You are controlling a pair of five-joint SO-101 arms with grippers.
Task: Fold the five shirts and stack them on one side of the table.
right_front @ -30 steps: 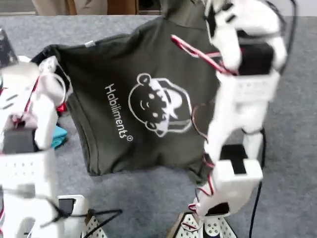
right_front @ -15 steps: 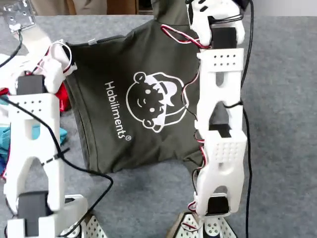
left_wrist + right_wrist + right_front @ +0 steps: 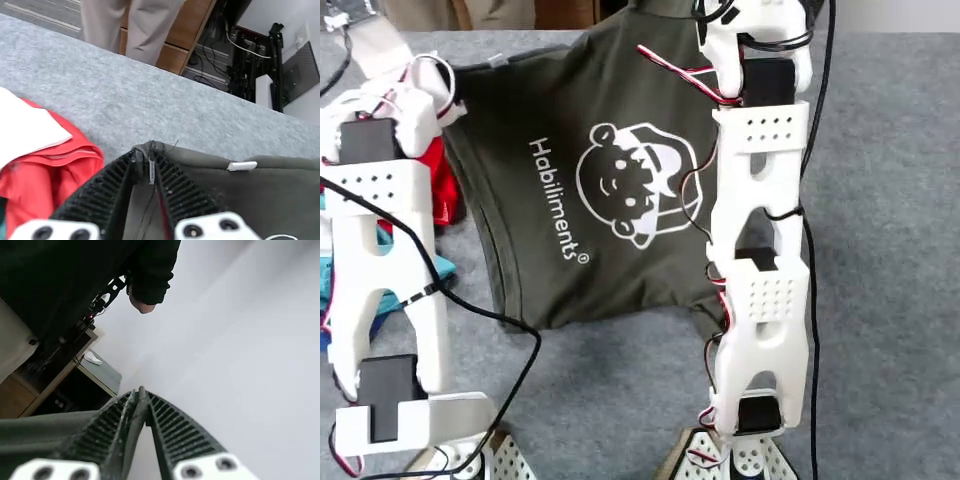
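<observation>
High view — early stage, as judged. On the grey worktop an olive T-shirt lies print-up and unfolded, its far edge lifted. A red garment and a teal one sit beside it, whether folded unclear; no tidy stack is evident. Left end effector is clamped on the shirt's hem at a bottom corner; right end effector is pressed together on olive cloth.

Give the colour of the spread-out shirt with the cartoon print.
Dark olive green shirt, white print; the high view shows it best.
</observation>
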